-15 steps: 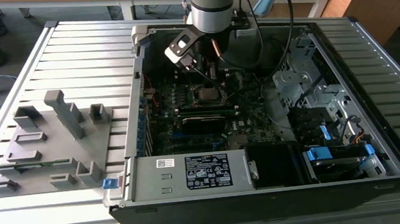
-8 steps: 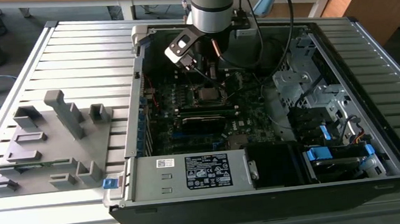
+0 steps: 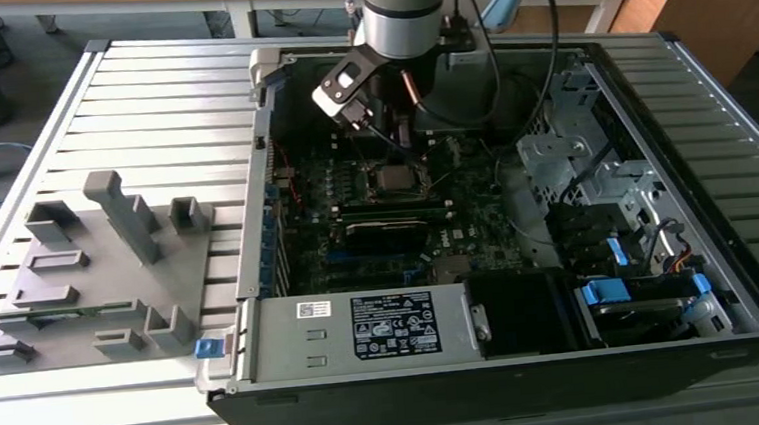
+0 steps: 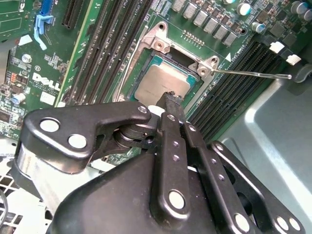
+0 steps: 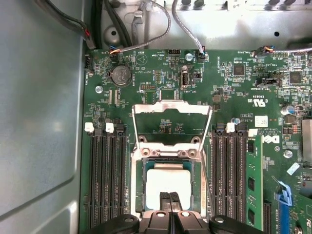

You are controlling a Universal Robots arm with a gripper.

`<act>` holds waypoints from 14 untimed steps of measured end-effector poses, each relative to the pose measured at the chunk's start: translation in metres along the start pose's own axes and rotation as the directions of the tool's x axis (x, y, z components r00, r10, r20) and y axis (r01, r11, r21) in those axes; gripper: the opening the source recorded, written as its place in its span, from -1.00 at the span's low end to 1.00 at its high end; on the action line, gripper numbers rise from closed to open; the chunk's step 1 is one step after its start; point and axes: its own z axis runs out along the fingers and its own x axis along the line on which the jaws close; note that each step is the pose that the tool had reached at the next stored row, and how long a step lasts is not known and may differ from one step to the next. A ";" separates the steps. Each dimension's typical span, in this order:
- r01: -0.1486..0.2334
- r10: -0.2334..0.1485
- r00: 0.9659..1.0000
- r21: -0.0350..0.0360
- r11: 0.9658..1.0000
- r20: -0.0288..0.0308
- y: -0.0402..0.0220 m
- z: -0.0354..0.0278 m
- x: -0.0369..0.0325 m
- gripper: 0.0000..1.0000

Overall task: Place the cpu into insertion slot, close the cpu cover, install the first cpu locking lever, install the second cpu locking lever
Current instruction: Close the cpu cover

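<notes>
**A:** How much of the cpu (image 5: 169,178) is covered?

**B:** In the first wrist view its near edge lies under the pressed-together jaws. The gripper (image 5: 170,196) itself is cut off by the picture's edge.

**A:** And the second wrist view?

**B:** Much the same. The black linkage hides the near rim of the slot (image 4: 157,43) and the board behind it. Whether the jaws touch the cpu, I cannot tell.

**A:** The exterior view?

**B:** The arm (image 3: 405,5) is cut off at the top edge. The slot is small there, but the cpu can be seen in it. The desk (image 3: 143,89) runs out past the picture's edges.
</notes>
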 end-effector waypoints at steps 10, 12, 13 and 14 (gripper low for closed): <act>0.000 0.000 1.000 0.000 1.000 0.000 0.0003 -0.0053 0.0001 -0.79; 0.000 0.000 1.000 0.000 1.000 0.000 0.0003 -0.0056 0.0001 -0.79; 0.000 0.000 1.000 0.000 1.000 0.000 0.0003 -0.0060 0.0001 -0.79; 0.000 0.000 1.000 0.000 1.000 0.000 0.0003 -0.0064 0.0001 -0.79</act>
